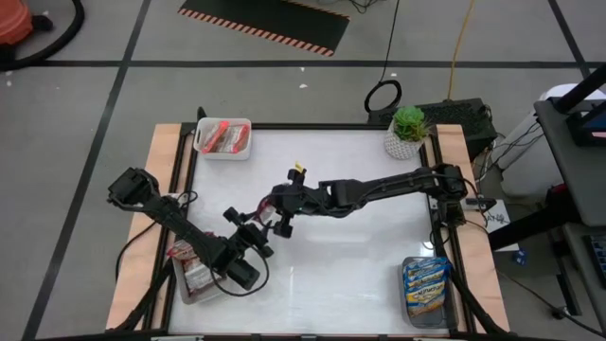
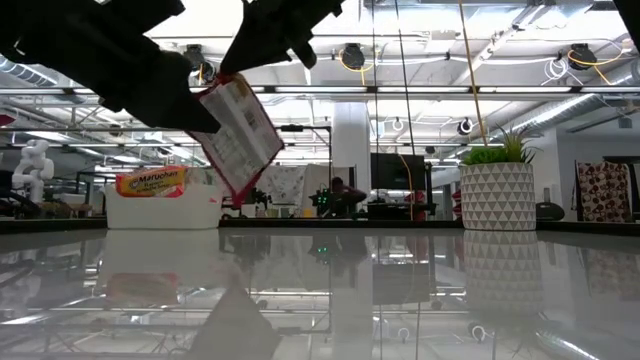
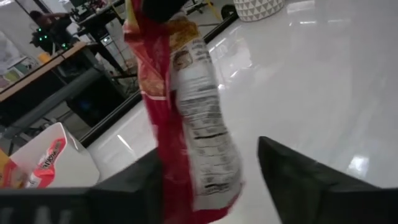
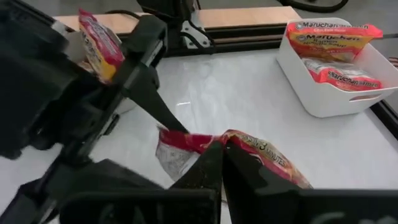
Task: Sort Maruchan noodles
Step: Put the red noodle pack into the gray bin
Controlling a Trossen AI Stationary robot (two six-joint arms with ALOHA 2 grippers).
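Note:
A dark red Maruchan packet [image 3: 186, 112] hangs in the air over the table's middle left, also in the low view [image 2: 238, 135] and the high view [image 1: 262, 213]. My right gripper [image 4: 221, 149] reaches in from the right and is shut on it. My left gripper [image 3: 210, 152] is open, with one finger on each side of the packet's lower half. Whether a left finger touches the packet, I cannot tell. Other packets lie in three bins. My right gripper pinches the packet's upper edge [image 4: 239, 142] between its two fingers, coming from above and the table's right. The packet hangs below the fingers, tilted, with its printed back showing and its lower end [image 2: 232, 190] clear of the table.
A white bin [image 1: 223, 138] with orange-red packets stands at the far left. A bin [image 1: 189, 275] with dark red packets is at the near left, under my left arm. A bin [image 1: 426, 289] with blue packets is at the near right. A potted plant [image 1: 407, 133] stands at the far right.

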